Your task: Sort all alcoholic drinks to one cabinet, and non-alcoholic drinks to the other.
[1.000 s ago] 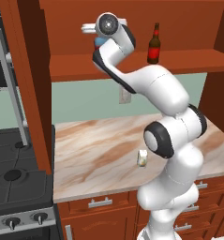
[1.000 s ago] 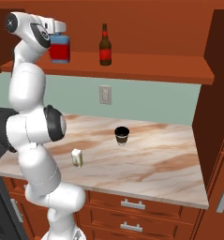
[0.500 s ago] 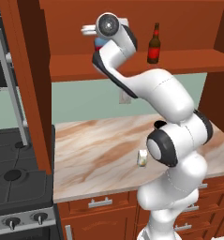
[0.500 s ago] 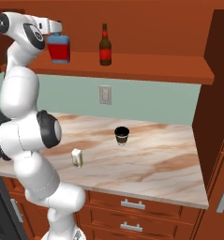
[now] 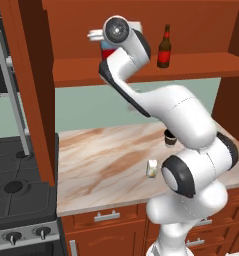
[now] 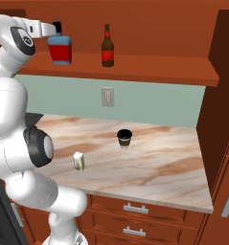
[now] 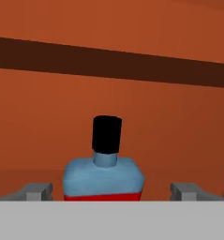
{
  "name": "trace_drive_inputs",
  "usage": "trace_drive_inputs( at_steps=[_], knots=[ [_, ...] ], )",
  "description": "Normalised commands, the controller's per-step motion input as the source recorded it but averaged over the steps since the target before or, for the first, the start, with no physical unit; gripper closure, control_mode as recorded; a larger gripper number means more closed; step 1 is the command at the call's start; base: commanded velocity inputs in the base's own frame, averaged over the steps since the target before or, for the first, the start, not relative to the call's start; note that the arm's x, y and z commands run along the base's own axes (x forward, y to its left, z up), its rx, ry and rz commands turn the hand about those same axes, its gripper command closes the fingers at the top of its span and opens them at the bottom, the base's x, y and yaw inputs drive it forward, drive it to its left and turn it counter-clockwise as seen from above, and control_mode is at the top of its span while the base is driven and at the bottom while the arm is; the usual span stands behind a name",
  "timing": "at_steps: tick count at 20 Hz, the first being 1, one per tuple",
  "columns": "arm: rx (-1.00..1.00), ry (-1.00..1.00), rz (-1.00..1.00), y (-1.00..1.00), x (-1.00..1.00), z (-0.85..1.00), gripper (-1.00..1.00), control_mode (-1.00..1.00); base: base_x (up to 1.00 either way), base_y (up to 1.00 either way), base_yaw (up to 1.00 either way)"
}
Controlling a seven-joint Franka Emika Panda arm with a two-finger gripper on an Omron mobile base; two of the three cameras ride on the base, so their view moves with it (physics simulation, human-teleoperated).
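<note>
Red bottle (image 7: pixel 103 176) between open tool (image 7: pixel 111 191) fingers, seemingly untouched

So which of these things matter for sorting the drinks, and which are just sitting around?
Job: squat red bottle, slim brown bottle, dark cup, cream carton, cabinet shelf.
Just there: stove, wall outlet, drawers.

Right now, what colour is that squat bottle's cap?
Black, on the squat red bottle; clearest in the hand view.

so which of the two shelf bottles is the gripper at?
The squat red bottle with black cap: it sits between the open gripper's fingers. The slim brown bottle stands apart.
</note>
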Motion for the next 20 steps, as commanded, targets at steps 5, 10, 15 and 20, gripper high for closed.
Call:
trace_drive_inputs(
  at_steps=[5, 10, 15, 20],
  knots=[
    [0.0, 0.01, -0.03, -0.06, -0.61, 0.0, -1.0, -1.0, 0.0, 0.0, 0.0],
    [0.0, 0.04, -0.02, -0.11, -0.63, 0.0, -1.0, -1.0, 0.0, 0.0, 0.0],
    [0.0, 0.02, 0.0, -0.15, -0.65, -0.09, -1.0, -1.0, 0.0, 0.0, 0.0],
    [0.0, 0.04, 0.0, -0.15, -0.62, -0.23, -1.0, -1.0, 0.0, 0.0, 0.0]
  ],
)
